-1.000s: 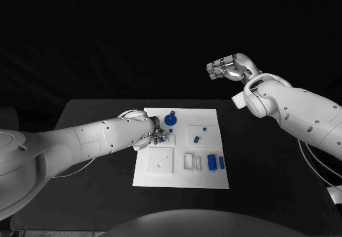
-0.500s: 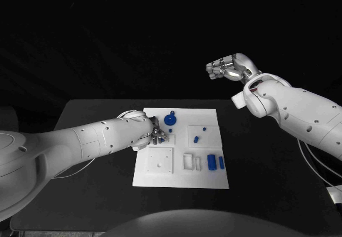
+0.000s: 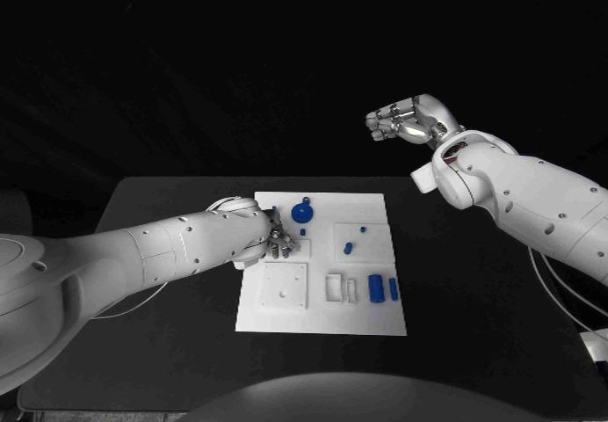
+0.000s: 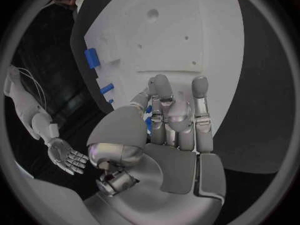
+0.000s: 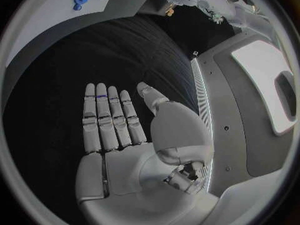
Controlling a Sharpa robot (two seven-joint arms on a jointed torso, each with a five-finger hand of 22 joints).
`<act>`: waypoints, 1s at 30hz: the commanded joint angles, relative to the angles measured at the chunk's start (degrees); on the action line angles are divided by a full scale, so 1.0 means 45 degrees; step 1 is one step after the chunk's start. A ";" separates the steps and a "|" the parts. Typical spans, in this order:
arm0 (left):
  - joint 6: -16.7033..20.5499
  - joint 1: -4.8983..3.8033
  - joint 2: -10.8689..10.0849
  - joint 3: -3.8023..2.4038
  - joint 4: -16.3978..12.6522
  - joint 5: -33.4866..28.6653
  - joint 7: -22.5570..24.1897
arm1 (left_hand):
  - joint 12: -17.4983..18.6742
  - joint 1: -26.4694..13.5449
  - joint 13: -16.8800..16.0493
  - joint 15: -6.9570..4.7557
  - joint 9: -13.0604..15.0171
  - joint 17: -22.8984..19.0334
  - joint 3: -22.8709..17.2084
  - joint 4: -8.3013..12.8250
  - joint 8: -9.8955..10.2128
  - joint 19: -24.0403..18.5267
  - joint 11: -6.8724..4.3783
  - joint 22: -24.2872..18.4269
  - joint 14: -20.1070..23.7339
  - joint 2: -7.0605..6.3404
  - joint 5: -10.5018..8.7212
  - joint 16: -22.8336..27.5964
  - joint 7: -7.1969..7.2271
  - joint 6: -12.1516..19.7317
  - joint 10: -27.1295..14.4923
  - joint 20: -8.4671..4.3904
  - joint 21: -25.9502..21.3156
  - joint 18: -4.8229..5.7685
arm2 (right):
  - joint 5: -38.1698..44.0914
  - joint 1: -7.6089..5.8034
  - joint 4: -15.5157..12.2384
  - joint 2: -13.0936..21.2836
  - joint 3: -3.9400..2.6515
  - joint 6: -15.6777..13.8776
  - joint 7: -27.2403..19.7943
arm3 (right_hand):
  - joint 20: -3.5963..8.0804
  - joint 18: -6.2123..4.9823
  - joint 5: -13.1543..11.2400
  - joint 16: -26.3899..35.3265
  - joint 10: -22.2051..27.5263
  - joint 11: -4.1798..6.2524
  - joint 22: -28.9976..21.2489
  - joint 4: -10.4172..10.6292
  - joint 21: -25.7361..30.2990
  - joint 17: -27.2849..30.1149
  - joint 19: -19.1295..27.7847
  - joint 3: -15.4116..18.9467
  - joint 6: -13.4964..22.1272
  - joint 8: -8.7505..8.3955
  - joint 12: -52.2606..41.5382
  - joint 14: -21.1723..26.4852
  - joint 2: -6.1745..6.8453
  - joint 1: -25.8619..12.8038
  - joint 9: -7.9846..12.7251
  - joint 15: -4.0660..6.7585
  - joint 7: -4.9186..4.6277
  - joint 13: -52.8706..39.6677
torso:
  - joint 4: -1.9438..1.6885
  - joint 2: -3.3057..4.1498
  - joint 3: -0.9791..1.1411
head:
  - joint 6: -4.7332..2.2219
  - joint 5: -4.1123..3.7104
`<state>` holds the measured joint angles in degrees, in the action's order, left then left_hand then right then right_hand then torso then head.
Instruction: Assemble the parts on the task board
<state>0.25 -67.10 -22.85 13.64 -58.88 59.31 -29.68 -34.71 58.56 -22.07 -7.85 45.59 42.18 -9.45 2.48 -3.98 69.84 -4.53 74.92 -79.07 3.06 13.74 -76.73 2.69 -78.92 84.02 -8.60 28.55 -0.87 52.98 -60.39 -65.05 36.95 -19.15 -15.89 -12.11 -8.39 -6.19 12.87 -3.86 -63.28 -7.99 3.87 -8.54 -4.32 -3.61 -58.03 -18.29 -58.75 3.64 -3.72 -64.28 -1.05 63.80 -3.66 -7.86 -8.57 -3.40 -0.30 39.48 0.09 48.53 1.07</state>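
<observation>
Parts sit where they were a second ago: a blue round disc-shaped part [image 3: 303, 212] at the far edge of the white rectangular task board [image 3: 367, 316], two small blue pegs [image 3: 356, 239] to its right, two blue upright blocks [image 3: 376, 289] nearer. Between the fingers [image 4: 159, 96] of the left robot hand [image 3: 270, 237], low over the board's left side, a small blue piece [image 4: 149, 122] shows; it appears pinched, and the hand has shifted only slightly, so placement seems stalled or very fine. The right robot hand [image 3: 403, 120] hangs partly open and empty beyond the black table [image 3: 165, 264].
</observation>
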 commanded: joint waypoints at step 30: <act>0.0003 -0.0042 -0.0604 -0.0055 -0.0695 -0.0308 0.0140 | -0.0114 -0.0019 0.0296 -0.0028 -0.0075 0.0024 0.1399 -0.4194 0.0037 0.0051 -0.0062 0.0242 0.0123 -0.2590 -0.2438 0.0031 -0.0031 -0.0297 0.0617 -0.0026 -0.0071 0.0194 | -0.0052 0.0067 0.0005 0.0032 -0.0004 0.0083 -0.0070 | -0.0011 -0.0092 0.0026 0.0071 0.0137 -0.0011 -0.0021 0.0082 0.0048 0.0016 0.0104 0.0055 0.0122 -0.0022 0.0081 0.0142 0.0124 0.0109 0.0019 -0.0042 -0.0028 0.0016 | -0.0013 -0.0001 0.0000 | -0.0076 -0.0034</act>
<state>0.29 -67.16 -25.48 13.50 -61.58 59.31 -29.67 -34.94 58.65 -20.83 -8.05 45.33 42.34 -3.48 -16.44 -3.96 70.04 -4.51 74.90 -78.87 -8.89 3.05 -76.73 2.52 -80.20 84.03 -8.39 28.34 -0.87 52.83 -60.12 -65.00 37.09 -19.15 -15.91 -12.09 -8.39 -6.18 12.87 -3.86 -63.07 -8.19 3.82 -8.37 -4.32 -3.61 -58.04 -18.12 -58.56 3.64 -3.72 -64.07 -0.83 64.03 -3.66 -8.06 -8.76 -3.41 -0.35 39.46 0.11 48.25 0.89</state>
